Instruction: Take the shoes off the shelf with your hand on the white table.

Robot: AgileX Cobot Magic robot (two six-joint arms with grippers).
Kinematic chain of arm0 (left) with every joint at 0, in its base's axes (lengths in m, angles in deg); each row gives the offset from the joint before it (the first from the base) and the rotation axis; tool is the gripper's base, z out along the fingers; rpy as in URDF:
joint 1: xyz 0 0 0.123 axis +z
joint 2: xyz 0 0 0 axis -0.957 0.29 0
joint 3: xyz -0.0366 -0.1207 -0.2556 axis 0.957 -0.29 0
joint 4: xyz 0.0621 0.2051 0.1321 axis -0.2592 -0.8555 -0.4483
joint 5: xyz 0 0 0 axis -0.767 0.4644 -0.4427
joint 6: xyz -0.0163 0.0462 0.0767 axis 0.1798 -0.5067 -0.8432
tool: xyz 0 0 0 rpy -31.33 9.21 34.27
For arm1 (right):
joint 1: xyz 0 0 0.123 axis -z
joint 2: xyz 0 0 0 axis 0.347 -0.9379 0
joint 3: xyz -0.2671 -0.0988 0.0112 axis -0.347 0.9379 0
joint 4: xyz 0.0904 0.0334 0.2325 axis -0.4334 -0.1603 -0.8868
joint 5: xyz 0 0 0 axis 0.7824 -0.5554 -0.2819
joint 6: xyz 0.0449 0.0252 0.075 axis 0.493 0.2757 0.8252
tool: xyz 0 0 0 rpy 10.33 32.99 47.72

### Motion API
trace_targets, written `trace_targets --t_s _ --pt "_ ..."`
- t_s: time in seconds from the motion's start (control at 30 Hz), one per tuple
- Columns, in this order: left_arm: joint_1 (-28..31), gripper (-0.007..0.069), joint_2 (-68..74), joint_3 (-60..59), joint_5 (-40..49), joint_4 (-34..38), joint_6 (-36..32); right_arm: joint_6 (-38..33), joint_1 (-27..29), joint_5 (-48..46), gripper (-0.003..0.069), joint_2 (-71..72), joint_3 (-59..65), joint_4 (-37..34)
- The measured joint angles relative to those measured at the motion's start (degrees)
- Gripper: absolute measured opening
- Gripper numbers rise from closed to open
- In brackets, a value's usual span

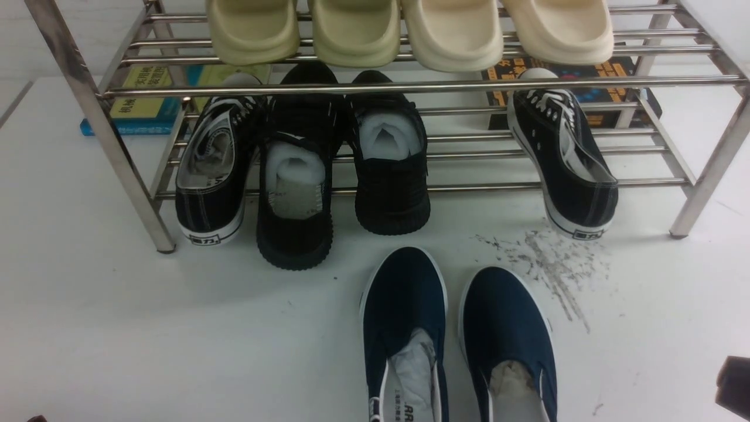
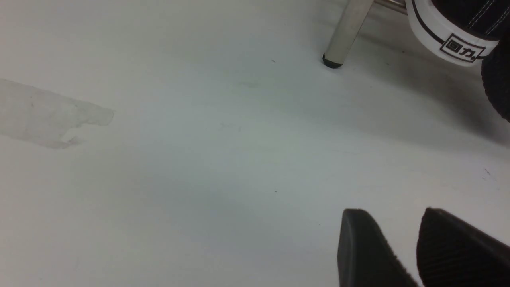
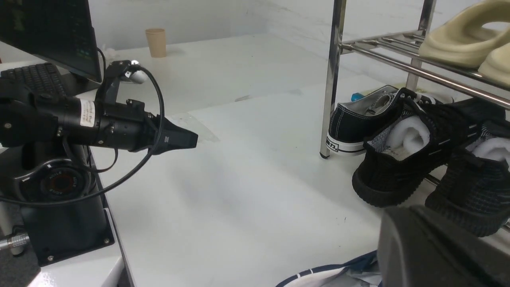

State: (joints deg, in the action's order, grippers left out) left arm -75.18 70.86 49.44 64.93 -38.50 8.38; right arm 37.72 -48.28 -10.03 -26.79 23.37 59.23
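Observation:
The two navy slip-on shoes (image 1: 404, 310) (image 1: 507, 328) lie side by side on the white table (image 1: 146, 328), toes toward the shelf (image 1: 410, 88), with crumpled paper inside. One shoe's collar shows in the right wrist view (image 3: 338, 275). My right gripper (image 1: 735, 387) is at the right edge, apart from the shoes, and its fingers (image 3: 430, 247) look pressed together and hold nothing. My left gripper (image 2: 392, 211) hovers open and empty over bare table near the shelf's left leg (image 2: 346, 32). It also shows in the right wrist view (image 3: 187, 139).
Black lace-up sneakers (image 1: 211, 176) (image 1: 574, 170) and all-black shoes (image 1: 296, 199) (image 1: 389, 170) sit on the lower tier, heels overhanging. Cream slippers (image 1: 351, 29) fill the top tier. Books (image 1: 140, 99) lie behind. Grey scuffs (image 1: 551, 269) mark the table. A monitor (image 3: 48, 32) and cup (image 3: 156, 42) stand far left.

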Motion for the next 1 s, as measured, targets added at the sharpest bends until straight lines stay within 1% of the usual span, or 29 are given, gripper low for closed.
trace_targets --t_s 0.2,0.27,0.37,0.4,0.43,0.47,0.5,0.53,0.57,0.6,0.63,0.7,0.77,0.8,0.83,0.87,0.9,0.93,0.97,1.0 --pt "0.0 0.0239 0.0 0.0 0.0 0.0 0.0 0.0 0.0 0.0 -0.0006 0.0 0.0 0.0" --pt "0.0 0.0239 0.0 0.0 0.0 0.0 0.0 0.0 0.0 0.0 -0.0004 0.0 0.0 -1.1" --pt "0.0 0.0239 0.0 0.0 0.0 0.0 0.0 -1.6 0.0 0.0 -0.0002 0.3 0.4 -6.2" --pt "0.0 0.0239 0.0 0.0 0.0 0.0 0.0 -1.9 0.0 0.0 -0.0002 0.4 0.6 -6.6" --pt "0.0 0.0239 0.0 0.0 0.0 0.0 0.0 -5.5 0.6 0.2 -0.0001 1.1 1.7 -10.2" --pt "0.0 0.0239 0.0 0.0 0.0 0.0 0.0 -7.4 1.4 0.5 0.0 1.7 2.5 -11.8" --pt "0.0 0.0239 0.0 0.0 0.0 0.0 0.0 -7.9 1.7 0.6 0.0 1.8 2.7 -12.7" --pt "0.0 0.0239 0.0 0.0 0.0 0.0 0.0 -11.5 4.5 1.4 0.0 2.8 4.5 -15.7" --pt "0.0 0.0239 0.0 0.0 0.0 0.0 0.0 -13.1 7.0 2.2 0.0 3.5 5.9 -17.9" --pt "0.0 0.0239 0.0 0.0 0.0 0.0 0.0 -13.5 7.6 2.3 0.0001 3.7 6.2 -18.7" --pt "0.0 0.0239 0.0 0.0 0.0 0.0 0.0 -14.1 12.4 3.5 0.0002 5.1 8.4 -21.2" --pt "0.0 0.0239 0.0 0.0 0.0 0.0 0.0 -14.4 19.8 4.6 0.0003 7.6 12.5 -23.3" --pt "0.0 0.0239 0.0 0.0 0.0 0.0 0.0 -14.5 26.3 5.2 0.0003 9.8 15.6 -23.7" --pt "0.0 0.0239 0.0 0.0 0.0 0.0 0.0 -14.5 27.0 5.3 0.0004 10.0 15.9 -23.7" --pt "0.0 0.0239 0.0 0.0 0.0 0.0 0.0 -14.6 33.7 5.6 0.0005 12.1 18.3 -24.1" --pt "0.0 0.0239 0.0 0.0 0.0 0.0 0.0 -14.6 33.7 5.6 0.0005 12.1 18.6 -24.1" --pt "0.0 0.0239 0.0 0.0 0.0 0.0 0.0 -14.6 39.5 5.6 0.0004 13.7 20.8 -24.1" --pt "0.0 0.0239 0.0 0.0 0.0 0.0 0.0 -14.6 42.4 5.6 0.0004 14.4 21.8 -24.3" --pt "0.0 0.0239 0.0 0.0 0.0 0.0 0.0 -14.7 47.1 5.5 0.0006 15.6 23.4 -24.3" --pt "0.0 0.0239 0.0 0.0 0.0 0.0 0.0 -14.8 49.6 5.3 0.0006 16.2 24.2 -24.1"
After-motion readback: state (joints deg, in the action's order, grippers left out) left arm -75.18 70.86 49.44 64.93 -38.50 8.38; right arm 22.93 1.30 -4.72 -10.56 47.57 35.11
